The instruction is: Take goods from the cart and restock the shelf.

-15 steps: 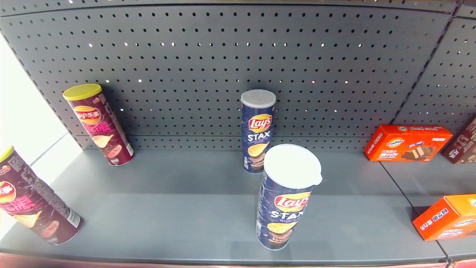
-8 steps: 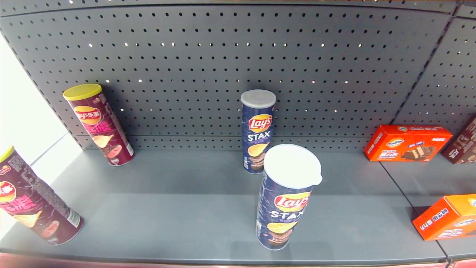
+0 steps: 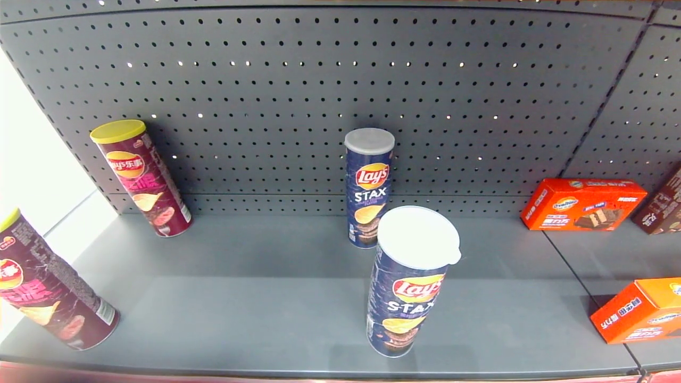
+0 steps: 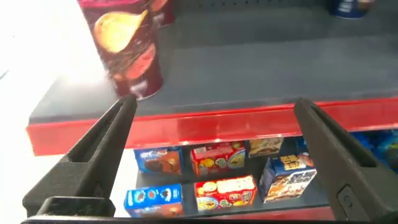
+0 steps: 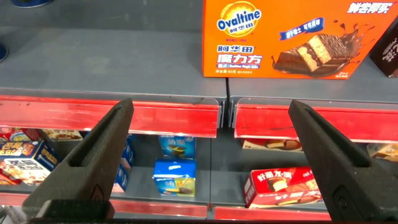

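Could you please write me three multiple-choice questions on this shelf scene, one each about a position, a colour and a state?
1. Where does the nearer blue can stand relative to the farther blue can?
A. In front of it, slightly to the right
B. Behind it
C. Lying on top of it

2. What colour is the lid of the farther maroon can?
A. White
B. Yellow
C. Red

3. How is the left end effector?
A. Shut on a can
B. Shut on a box
C. Open, holding nothing

Answers:
1 A: the head view shows it closer to the front edge of the shelf.
2 B: its top is plainly yellow.
3 C: its jaws stand wide apart with nothing between them.
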